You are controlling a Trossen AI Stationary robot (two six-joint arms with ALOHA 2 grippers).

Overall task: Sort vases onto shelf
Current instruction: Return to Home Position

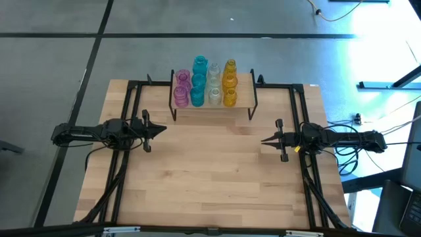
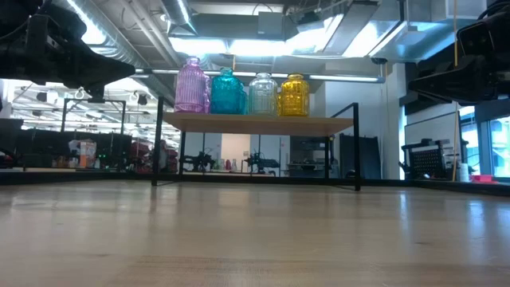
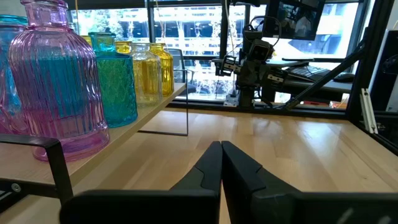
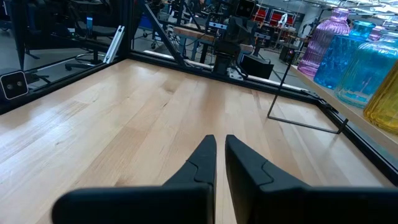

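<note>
4 colour columns of vases are lined up on the shelf: pink, teal, clear, amber. The left gripper and right gripper are held over the bare tabletop, fingers pressed together, nothing gripped.

1. Setting: an industrial robotics lab or workshop.
2. Evidence overhead: exposed ducts and strip lights.
3. Evidence beyond the bench: concrete floor, further robot rigs, loose cables.
</note>
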